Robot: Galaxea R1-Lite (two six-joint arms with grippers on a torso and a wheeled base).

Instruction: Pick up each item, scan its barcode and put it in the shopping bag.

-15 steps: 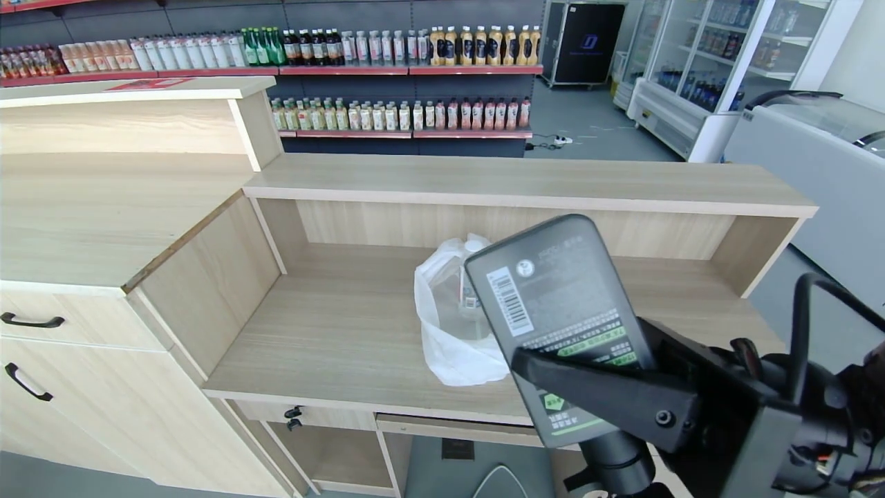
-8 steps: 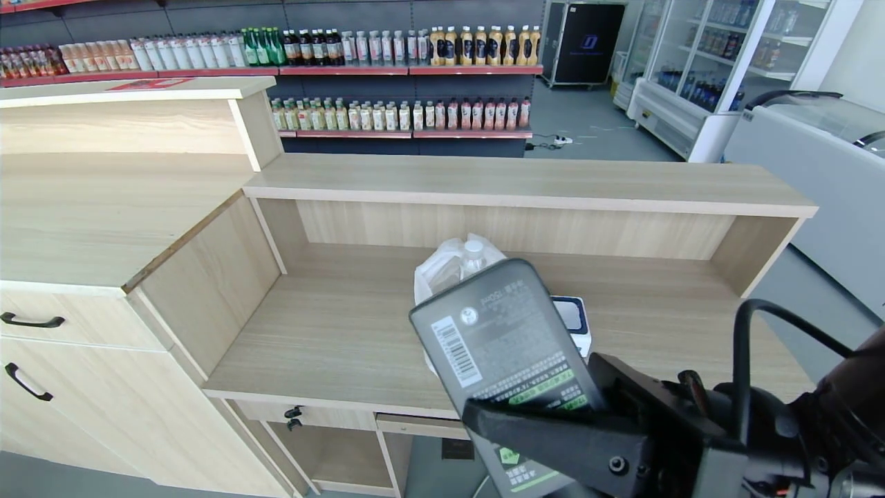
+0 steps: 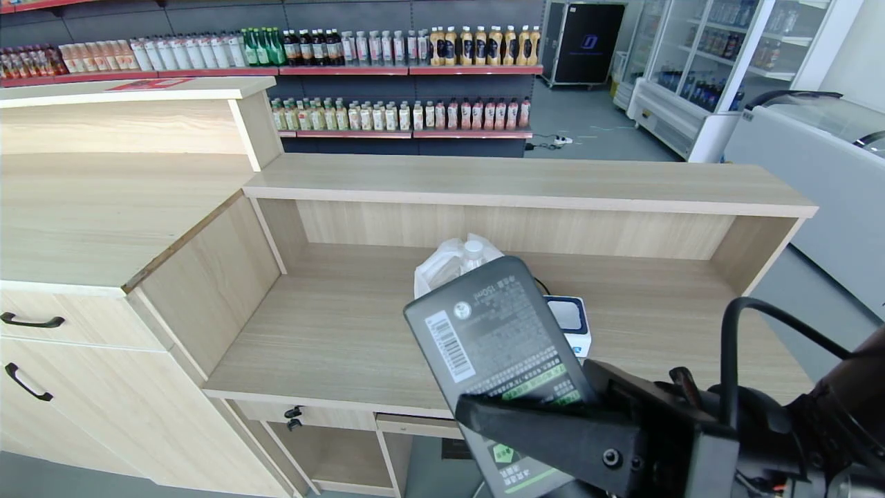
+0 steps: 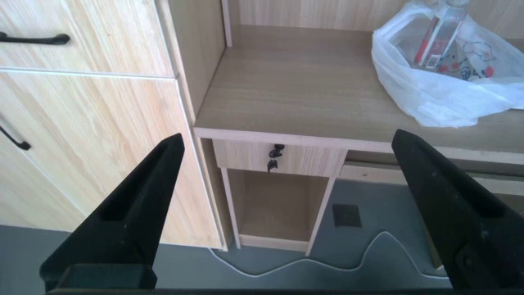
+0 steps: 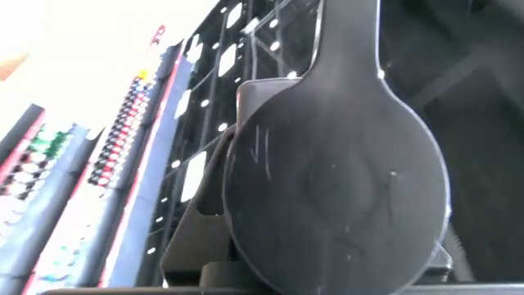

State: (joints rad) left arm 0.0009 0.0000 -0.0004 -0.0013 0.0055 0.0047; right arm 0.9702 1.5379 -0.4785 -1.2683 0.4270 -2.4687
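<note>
Dark grey, flat pack (image 3: 498, 346), pinched at its lower end by the right gripper (image 3: 498, 425), one black finger across the printed face. It is held in the air above the front edge of the wooden counter (image 3: 332, 332).

- Long axis: runs from the gripper up and away, leaning left, top end towards the shopping bag (image 3: 435, 266).
- Barcode (image 3: 449, 346): a white strip along the left edge, on the face turned up to the head camera.
- Scanner (image 3: 568, 319): on the counter just behind the pack's right edge, partly hidden by it. The barcode face looks turned away from it, so scanning probably needs a roll of the wrist.
- Bag: white plastic, just beyond the pack's top, with a clear bottle (image 3: 473, 250) inside.
- Left gripper (image 4: 286, 138): fingers spread, empty, low before the counter front, bag (image 4: 446, 78) well off. The right arm is nearer.
</note>
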